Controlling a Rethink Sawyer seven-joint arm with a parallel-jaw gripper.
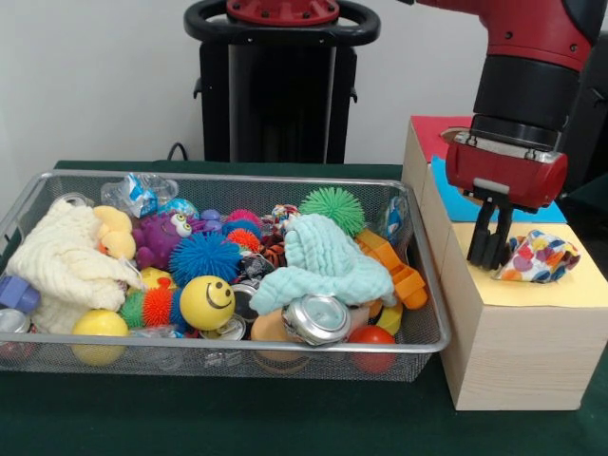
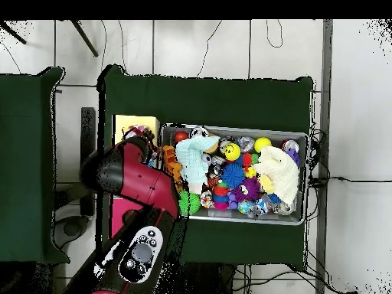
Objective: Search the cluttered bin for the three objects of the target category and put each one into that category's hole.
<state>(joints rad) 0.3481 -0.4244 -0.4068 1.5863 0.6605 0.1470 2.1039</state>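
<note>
The wire mesh bin (image 1: 228,179) stands left of three wooden boxes and is full of toys; it also shows in the overhead view (image 2: 233,127). One whitish fabric piece (image 1: 540,256) with red, blue and yellow blotches lies on the pale yellow panel (image 1: 532,293) of the nearest, largest box. It covers the spot beside my gripper, and the hole is hidden. My gripper (image 1: 490,249) hangs just above the panel, touching the fabric's left edge. In the overhead view my arm (image 2: 134,176) covers the gripper and most of the yellow panel (image 2: 136,122). I cannot pick out other blotched pieces in the bin.
Behind the yellow box are the blue-panelled box (image 1: 454,204) and the red-panelled box (image 1: 437,133). The bin holds a mint cloth (image 1: 323,261), a cream cloth (image 1: 62,256), a purple monster (image 1: 161,237), a smiley ball (image 1: 207,302), a crushed can (image 1: 316,318) and spiky balls.
</note>
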